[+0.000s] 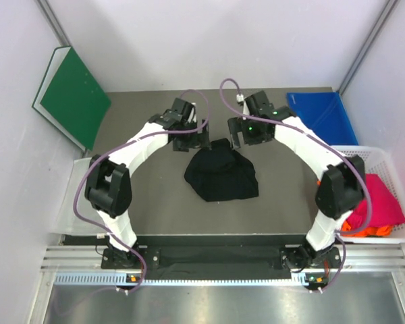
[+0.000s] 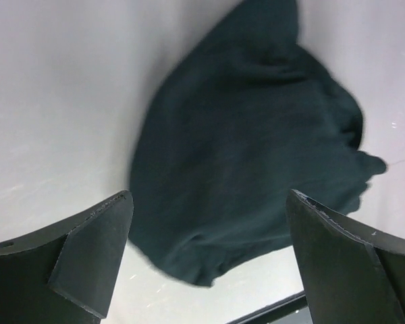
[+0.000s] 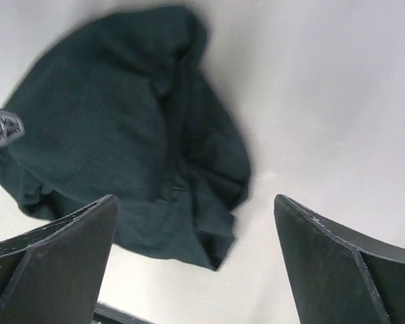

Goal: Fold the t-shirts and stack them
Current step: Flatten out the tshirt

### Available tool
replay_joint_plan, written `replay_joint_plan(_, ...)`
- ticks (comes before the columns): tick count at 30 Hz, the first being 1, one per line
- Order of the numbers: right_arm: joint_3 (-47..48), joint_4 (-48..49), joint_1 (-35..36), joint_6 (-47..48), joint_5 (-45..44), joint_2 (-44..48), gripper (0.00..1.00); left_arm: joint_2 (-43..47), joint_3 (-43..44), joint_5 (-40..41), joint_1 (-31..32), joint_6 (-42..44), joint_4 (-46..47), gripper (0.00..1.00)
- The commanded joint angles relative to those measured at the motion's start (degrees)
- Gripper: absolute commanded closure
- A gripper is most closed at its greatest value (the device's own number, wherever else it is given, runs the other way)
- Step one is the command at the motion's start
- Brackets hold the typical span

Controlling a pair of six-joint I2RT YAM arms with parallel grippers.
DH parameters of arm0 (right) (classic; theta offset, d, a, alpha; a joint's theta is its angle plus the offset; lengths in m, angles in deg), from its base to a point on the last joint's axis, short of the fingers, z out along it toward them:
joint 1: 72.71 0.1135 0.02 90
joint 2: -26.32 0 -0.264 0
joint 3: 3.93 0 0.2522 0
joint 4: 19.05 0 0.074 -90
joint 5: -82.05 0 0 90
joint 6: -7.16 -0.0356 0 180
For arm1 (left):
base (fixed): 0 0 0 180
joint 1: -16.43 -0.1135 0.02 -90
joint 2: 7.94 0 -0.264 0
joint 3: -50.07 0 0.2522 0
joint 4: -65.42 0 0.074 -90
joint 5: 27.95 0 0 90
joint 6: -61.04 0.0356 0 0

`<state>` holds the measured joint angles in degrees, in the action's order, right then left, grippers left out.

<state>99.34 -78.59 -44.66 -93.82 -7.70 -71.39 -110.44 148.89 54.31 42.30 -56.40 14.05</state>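
At mid-frame in the top view, we see both arms bowed inward, left gripper (image 2: 208,202) and right gripper (image 3: 196,202) spread wide, empty, above the crumpled black cloth t-shirt (image 1: 221,174).

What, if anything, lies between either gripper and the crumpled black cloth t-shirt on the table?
Nothing visible. The left gripper and right gripper are both open, and each wrist view shows the crumpled black cloth t-shirt unobstructed.

The grey table (image 1: 155,199) carries a crumpled black t-shirt (image 1: 221,175) mid-surface and a white basket (image 1: 374,151) at right
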Motion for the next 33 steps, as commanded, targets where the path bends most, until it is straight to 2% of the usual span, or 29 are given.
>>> replay_joint_plan(1, 0.66, 1.83, 0.51, -2.90, 10.46, -4.85, 0.05, -1.13, 5.29, 1.95, 2.26, -0.07, -0.80, 0.01)
replay_joint_plan(7, 2.94, 0.78, 0.60, -5.19, 18.28, -9.33, 0.09, -0.95, 6.17, 6.77, 2.26, 0.98, -3.78, 0.01)
replay_joint_plan(8, 2.95, 1.13, 0.60, -5.36, 19.42, -9.86, 0.13, -0.86, 6.61, 7.22, 2.34, 1.25, -4.23, 0.01)
replay_joint_plan(9, 2.95, 1.22, 0.51, -5.54, 22.31, -10.48, 0.24, -0.60, 6.87, 11.83, 2.26, 1.34, -5.01, 0.01)
replay_joint_plan(11, 3.29, 1.74, 0.60, -6.42, 25.40, -12.41, 0.43, -0.33, 7.58, 15.12, 2.17, 1.08, -7.39, 0.01)
replay_joint_plan(12, 3.56, 1.75, 0.60, -6.85, 28.20, -13.11, 0.63, -0.25, 7.84, 19.48, 2.17, 0.47, -8.35, 0.01)
replay_joint_plan(13, 3.74, 1.75, 0.60, -7.21, 29.62, -14.16, 0.70, -0.16, 8.11, 21.53, 1.91, 0.02, -9.32, 0.01)
replay_joint_plan(14, 4.43, 1.14, 0.60, -7.30, 30.50, -14.61, 0.86, -0.16, 8.54, 23.72, 1.73, -0.68, -11.59, 0.01)
replay_joint_plan(16, 4.96, 1.13, 0.60, -7.91, 31.12, -14.79, 1.00, 0.10, 8.64, 27.76, 0.77, -1.38, -13.54, 0.01)
replay_joint_plan(22, 9.53, 2.45, 0.77, -10.36, 30.95, -13.56, 1.00, 5.02, 4.07, 28.32, -5.63, -3.58, -15.22, 0.01)
replay_joint_plan(25, 16.28, 1.23, 2.61, -9.59, 30.34, -15.83, 1.00, 8.71, 0.56, 28.14, -9.50, -4.02, -14.43, 0.01)
replay_joint_plan(29, 32.95, -6.32, 10.32, -4.58, 29.11, -22.60, 1.00, 13.10, -3.66, 25.42, -14.17, -3.24, -13.20, 0.01)
replay_joint_plan(33, 42.04, -7.57, 18.77, -0.37, 33.92, -28.66, 1.00, 13.99, -4.99, 25.15, -15.06, -2.18, -13.81, 0.01)
